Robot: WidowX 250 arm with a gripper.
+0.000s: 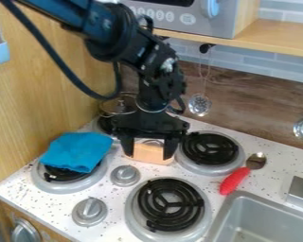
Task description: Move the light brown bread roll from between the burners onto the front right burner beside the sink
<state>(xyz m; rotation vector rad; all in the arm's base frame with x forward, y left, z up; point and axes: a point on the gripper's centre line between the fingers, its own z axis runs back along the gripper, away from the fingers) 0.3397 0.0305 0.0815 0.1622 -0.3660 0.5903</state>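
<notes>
1. Gripper (150, 150), black: fingers wide apart, astride the wooden block; whether they press on it, cannot tell.
2. Wooden block (151, 153), pale: between the fingers, on the stove top (198, 126), among the burners.
3. Cloth (77, 150), blue: draped over the left-hand burner (49, 185).
4. Spoon (235, 180), red-handled: beside the sink (256, 201).

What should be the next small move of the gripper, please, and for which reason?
I would probably close the gripper gently, without lifting or shifting it sideways. It is already down at the light wooden piece, but a firm hold cannot be confirmed from here. The burner close beside it also speaks for keeping this move small.
</notes>
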